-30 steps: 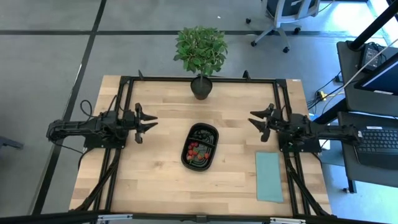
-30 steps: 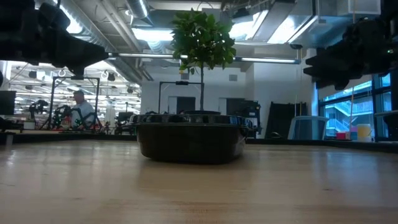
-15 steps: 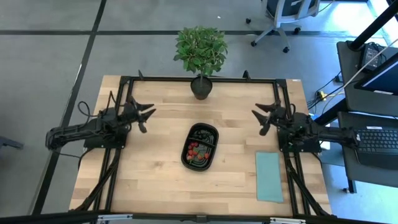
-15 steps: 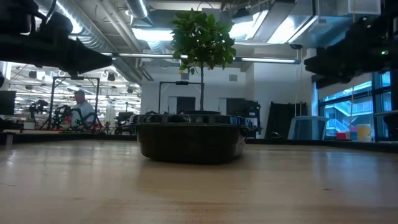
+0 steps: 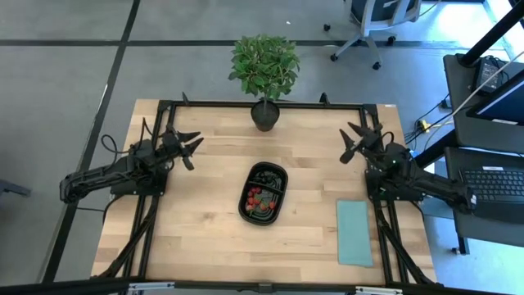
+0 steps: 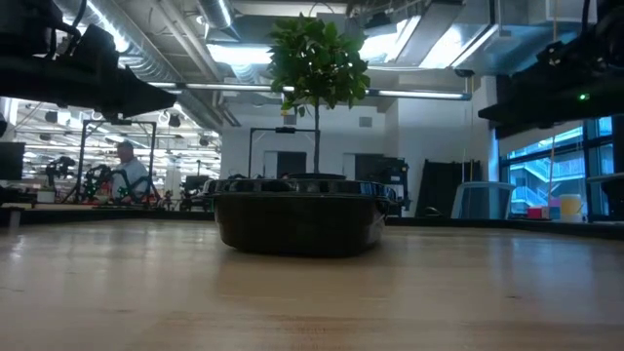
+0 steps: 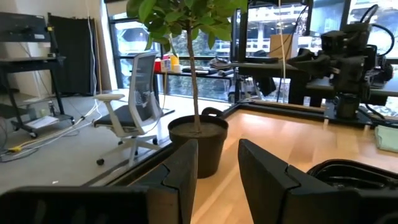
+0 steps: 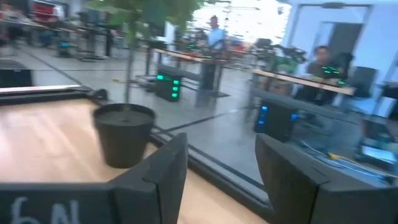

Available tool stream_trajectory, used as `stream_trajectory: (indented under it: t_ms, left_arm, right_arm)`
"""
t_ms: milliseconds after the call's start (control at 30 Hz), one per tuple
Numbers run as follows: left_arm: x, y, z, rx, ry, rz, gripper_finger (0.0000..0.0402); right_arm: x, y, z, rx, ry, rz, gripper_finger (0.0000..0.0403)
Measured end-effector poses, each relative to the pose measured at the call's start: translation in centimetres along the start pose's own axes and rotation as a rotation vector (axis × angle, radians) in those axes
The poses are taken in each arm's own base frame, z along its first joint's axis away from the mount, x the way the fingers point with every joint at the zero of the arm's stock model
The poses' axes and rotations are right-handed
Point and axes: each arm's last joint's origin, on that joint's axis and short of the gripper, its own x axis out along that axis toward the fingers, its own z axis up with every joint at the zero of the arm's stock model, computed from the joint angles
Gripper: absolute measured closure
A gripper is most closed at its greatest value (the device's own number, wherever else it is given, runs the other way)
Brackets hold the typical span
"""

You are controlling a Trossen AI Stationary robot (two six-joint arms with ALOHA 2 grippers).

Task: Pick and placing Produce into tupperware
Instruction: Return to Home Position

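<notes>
The black oval tupperware (image 5: pixel 264 192) sits at the table's middle, resting on its base; it also shows in the low view (image 6: pixel 297 220) and its rim in the left wrist view (image 7: pixel 348 174). Small red and dark produce pieces (image 5: pixel 255 197) lie inside it, mostly in the near compartment. My left gripper (image 5: pixel 191 147) hovers open, high over the table's left part, pointing toward the far right. My right gripper (image 5: pixel 355 141) hovers open over the right part, pointing toward the far left. Neither holds anything.
A potted green plant (image 5: pixel 264 70) stands at the far edge's middle, its pot (image 7: pixel 198 144) in front of both grippers. A pale teal sheet (image 5: pixel 354 233) lies flat near the right edge. Black frame rails (image 5: pixel 262 104) border the table. People sit at benches beyond the table.
Both arms have swung their grippers toward the table's far edge and turned them toward the plant: the left gripper from pointing right to pointing far-right, the right gripper from pointing left to pointing far-left. The tupperware and produce have stayed put.
</notes>
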Motion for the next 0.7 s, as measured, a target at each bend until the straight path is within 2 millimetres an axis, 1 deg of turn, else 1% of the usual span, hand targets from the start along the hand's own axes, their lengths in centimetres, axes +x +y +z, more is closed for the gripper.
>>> stream_trajectory:
  t_ms: [200,400,533,600,700]
  left_arm:
    - [0.00,-0.01,-0.01,-0.030,0.001,-0.005,0.0291]
    - [0.00,-0.02,-0.01,-0.025,0.001,-0.005,0.0291]
    - [0.00,-0.02,-0.01,-0.025,0.001,-0.005,0.0291]
    - [0.00,-0.02,-0.01,-0.025,0.001,-0.005,0.0292]
    - [0.00,-0.02,-0.01,-0.025,0.001,-0.005,0.0292]
  right_arm:
    - [0.18,-0.55,-0.10,-0.011,0.010,-0.062,0.0212]
    - [0.19,-0.58,-0.10,-0.058,0.012,-0.065,0.0212]
    - [0.19,-0.57,-0.10,-0.059,0.012,-0.065,0.0212]
    - [0.19,-0.57,-0.11,-0.022,0.011,-0.064,0.0212]
    - [0.19,-0.56,-0.10,0.115,0.006,-0.061,0.0212]
